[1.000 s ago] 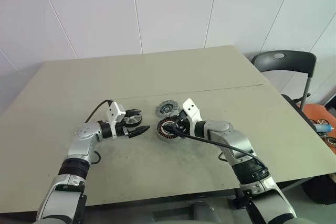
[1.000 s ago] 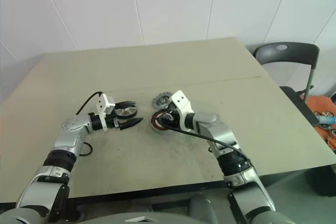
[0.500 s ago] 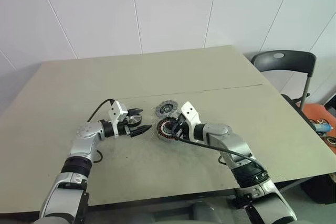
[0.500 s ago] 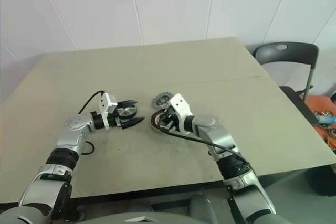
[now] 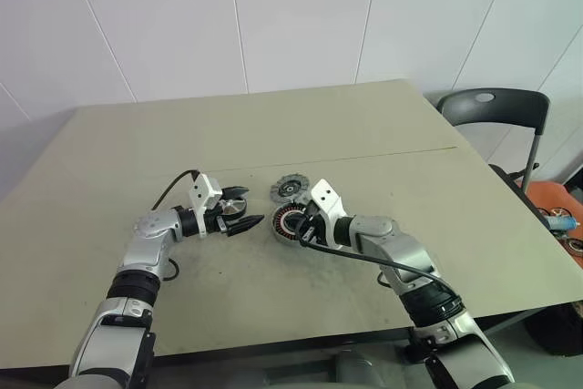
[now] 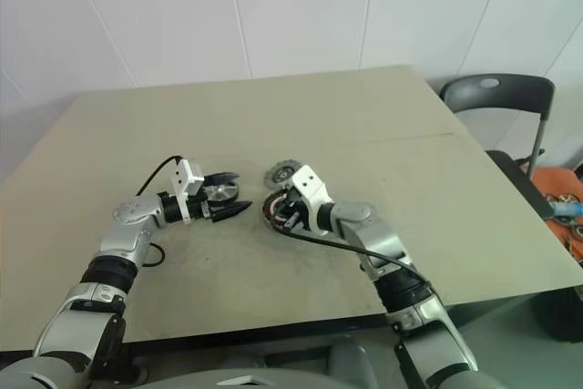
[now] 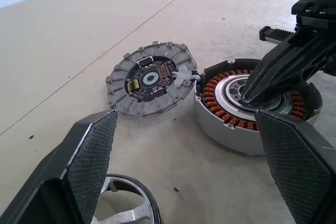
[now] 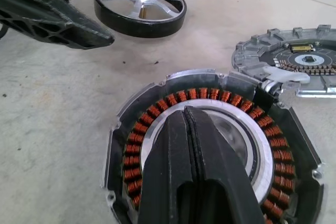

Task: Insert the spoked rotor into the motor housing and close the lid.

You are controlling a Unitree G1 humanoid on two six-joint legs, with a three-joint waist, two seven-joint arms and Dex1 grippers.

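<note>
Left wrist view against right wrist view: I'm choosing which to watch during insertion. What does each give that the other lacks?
Left wrist view: the whole lid, circuit board up, seen between the fingers of the open left hand. Right wrist view: the whole spoked rotor, lying flat. Both: the motor housing with copper windings, and the shut right hand over its silver centre.

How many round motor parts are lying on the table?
3. The spoked rotor lies by the left end effector, the motor housing under the right end effector, and a flat toothed disc beside the housing.
</note>
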